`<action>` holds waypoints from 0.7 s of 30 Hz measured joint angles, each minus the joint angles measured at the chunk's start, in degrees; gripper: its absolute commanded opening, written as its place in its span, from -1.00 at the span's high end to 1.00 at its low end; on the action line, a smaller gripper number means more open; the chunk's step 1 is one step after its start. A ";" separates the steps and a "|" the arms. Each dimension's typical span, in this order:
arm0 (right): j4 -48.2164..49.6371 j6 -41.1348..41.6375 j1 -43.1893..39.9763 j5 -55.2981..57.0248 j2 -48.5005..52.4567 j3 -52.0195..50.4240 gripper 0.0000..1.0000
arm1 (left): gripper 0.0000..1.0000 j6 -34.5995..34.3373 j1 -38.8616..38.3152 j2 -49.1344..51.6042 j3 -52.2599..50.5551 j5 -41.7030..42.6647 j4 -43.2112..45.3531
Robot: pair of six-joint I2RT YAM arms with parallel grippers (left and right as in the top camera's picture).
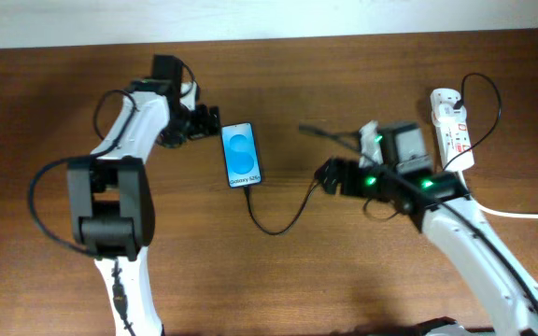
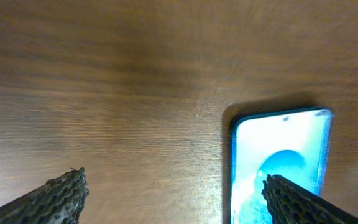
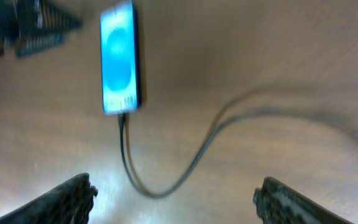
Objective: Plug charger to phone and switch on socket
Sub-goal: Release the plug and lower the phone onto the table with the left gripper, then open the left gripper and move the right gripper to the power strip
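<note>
Seemingly charger (image 1: pixel 271 231) seated in phone (image 1: pixel 240 155); my left gripper (image 2: pixel 176 194) released beside it; my right gripper (image 3: pixel 176 196) released, free for socket (image 1: pixel 451 126), far-right desk corner.

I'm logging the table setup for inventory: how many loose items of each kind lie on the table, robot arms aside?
Phone: 1
Charger cable: 1
Power strip: 1
Total: 3
</note>
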 measured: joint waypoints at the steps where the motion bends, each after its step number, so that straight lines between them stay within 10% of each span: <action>1: -3.63 -1.33 -1.16 0.92 -0.63 2.89 -0.78 | -0.92 0.09 0.42 -1.51 0.35 -0.35 -0.11; 9: -26.14 -11.10 -22.08 5.16 -5.31 25.03 -0.86 | -0.99 0.44 0.26 -25.35 2.99 -0.81 -2.99; 21: -19.63 -13.05 -59.80 0.94 5.49 26.69 -0.89 | -0.99 0.44 0.26 -25.92 3.06 -0.85 -6.12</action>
